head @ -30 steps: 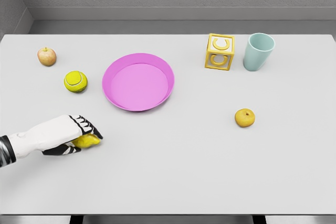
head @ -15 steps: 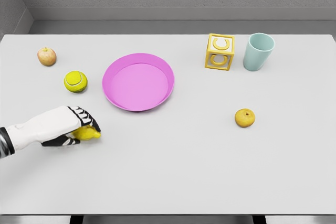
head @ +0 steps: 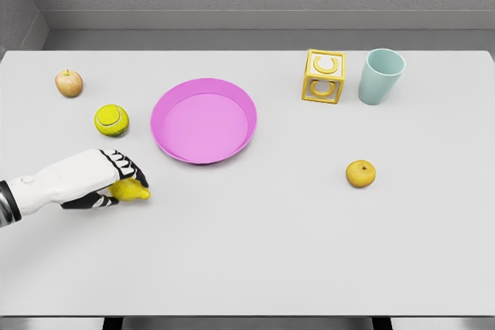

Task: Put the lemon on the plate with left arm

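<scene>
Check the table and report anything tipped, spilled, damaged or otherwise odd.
Nothing stands out. The teal cup is upright, the letter block sits flat, and the pink plate is empty and level. The left hand is closed on the lemon, short of the plate.

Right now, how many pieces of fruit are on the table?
3: an apple far left, a lemon in the left hand, and a yellow-orange fruit right of the plate.
</scene>
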Robot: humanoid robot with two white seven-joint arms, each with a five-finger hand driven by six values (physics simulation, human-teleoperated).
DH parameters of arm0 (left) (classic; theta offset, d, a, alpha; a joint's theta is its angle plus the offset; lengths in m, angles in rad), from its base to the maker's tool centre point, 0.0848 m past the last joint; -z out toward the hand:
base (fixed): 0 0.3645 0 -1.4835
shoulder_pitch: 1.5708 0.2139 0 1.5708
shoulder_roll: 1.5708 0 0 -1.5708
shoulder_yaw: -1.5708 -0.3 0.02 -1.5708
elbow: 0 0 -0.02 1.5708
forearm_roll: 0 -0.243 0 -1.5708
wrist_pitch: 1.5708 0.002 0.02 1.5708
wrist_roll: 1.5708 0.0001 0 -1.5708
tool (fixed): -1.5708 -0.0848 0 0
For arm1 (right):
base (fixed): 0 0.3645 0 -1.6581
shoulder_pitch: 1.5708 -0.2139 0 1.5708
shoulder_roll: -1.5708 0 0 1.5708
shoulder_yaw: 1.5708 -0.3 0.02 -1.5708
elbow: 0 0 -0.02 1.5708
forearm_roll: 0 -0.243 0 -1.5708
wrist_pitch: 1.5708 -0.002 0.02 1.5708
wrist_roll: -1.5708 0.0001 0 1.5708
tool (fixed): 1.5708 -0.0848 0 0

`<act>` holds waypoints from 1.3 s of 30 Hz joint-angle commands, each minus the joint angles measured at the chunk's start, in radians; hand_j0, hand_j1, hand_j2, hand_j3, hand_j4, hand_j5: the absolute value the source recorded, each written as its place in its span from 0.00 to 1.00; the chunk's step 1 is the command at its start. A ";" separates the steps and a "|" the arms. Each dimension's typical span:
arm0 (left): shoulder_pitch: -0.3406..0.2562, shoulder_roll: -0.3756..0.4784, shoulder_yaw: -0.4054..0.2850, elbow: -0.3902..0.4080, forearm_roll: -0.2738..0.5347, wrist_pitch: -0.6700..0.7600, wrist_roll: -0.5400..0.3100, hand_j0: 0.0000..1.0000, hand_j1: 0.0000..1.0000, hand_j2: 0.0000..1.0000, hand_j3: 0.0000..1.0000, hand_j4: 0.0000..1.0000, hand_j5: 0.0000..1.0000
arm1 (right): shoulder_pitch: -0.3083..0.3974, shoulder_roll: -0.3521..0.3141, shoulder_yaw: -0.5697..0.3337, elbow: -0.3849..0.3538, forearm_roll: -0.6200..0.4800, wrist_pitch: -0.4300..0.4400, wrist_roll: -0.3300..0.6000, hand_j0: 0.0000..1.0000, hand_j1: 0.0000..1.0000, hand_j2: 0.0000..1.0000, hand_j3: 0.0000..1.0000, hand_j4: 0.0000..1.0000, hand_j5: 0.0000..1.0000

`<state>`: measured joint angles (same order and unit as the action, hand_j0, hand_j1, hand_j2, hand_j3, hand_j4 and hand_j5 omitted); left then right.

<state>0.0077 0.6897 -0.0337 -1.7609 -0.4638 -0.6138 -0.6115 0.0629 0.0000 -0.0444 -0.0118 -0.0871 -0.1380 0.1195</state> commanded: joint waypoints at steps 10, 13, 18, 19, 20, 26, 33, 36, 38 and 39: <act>0.017 0.001 -0.002 -0.002 0.007 0.003 0.001 0.64 0.64 0.64 0.64 0.64 0.64 | 0.000 0.000 0.000 0.000 0.000 0.000 0.000 1.00 1.00 1.00 1.00 1.00 1.00; 0.021 0.001 -0.003 0.000 0.008 0.003 0.001 0.64 0.64 0.64 0.64 0.64 0.64 | 0.000 0.000 0.000 0.000 0.000 0.000 0.000 1.00 1.00 1.00 1.00 1.00 1.00; 0.021 -0.002 -0.018 0.001 0.005 0.003 0.001 0.64 0.64 0.64 0.64 0.64 0.64 | 0.000 0.000 0.000 0.000 0.000 0.001 0.000 1.00 1.00 1.00 1.00 1.00 1.00; 0.021 -0.002 -0.018 0.003 0.001 0.003 0.001 0.64 0.64 0.64 0.64 0.64 0.64 | 0.000 0.000 0.000 0.000 0.000 0.000 0.000 1.00 1.00 1.00 1.00 1.00 1.00; 0.021 -0.004 -0.020 0.006 -0.001 0.003 0.001 0.65 0.65 0.65 0.65 0.65 0.65 | 0.000 0.000 0.000 0.001 0.000 0.000 0.000 1.00 1.00 1.00 1.00 1.00 1.00; 0.020 -0.009 -0.022 0.009 -0.021 0.003 0.001 0.70 0.70 0.70 0.70 0.70 0.70 | 0.000 0.000 0.000 0.000 0.000 0.000 0.000 1.00 1.00 1.00 1.00 1.00 1.00; 0.018 -0.010 -0.022 0.020 -0.024 0.003 0.001 0.74 0.74 0.74 0.74 0.74 0.74 | 0.000 0.000 0.000 0.000 0.000 0.000 0.000 1.00 1.00 1.00 1.00 1.00 1.00; 0.018 -0.019 -0.022 0.040 -0.024 0.003 0.001 0.74 0.74 0.74 0.74 0.74 0.74 | 0.000 0.000 0.000 0.000 0.000 0.000 0.000 1.00 1.00 1.00 1.00 1.00 1.00; 0.018 -0.021 -0.022 0.040 -0.024 0.003 0.001 0.74 0.74 0.74 0.74 0.74 0.74 | 0.000 0.000 0.000 0.000 0.000 0.000 0.000 1.00 1.00 1.00 1.00 1.00 1.00; 0.018 -0.021 -0.022 0.040 -0.024 0.003 0.001 0.74 0.74 0.74 0.74 0.74 0.74 | 0.000 0.000 0.000 0.000 0.000 0.000 0.000 1.00 1.00 1.00 1.00 1.00 1.00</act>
<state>0.0261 0.6703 -0.0553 -1.7252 -0.4864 -0.6105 -0.6093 0.0629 0.0000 -0.0444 -0.0116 -0.0873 -0.1380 0.1195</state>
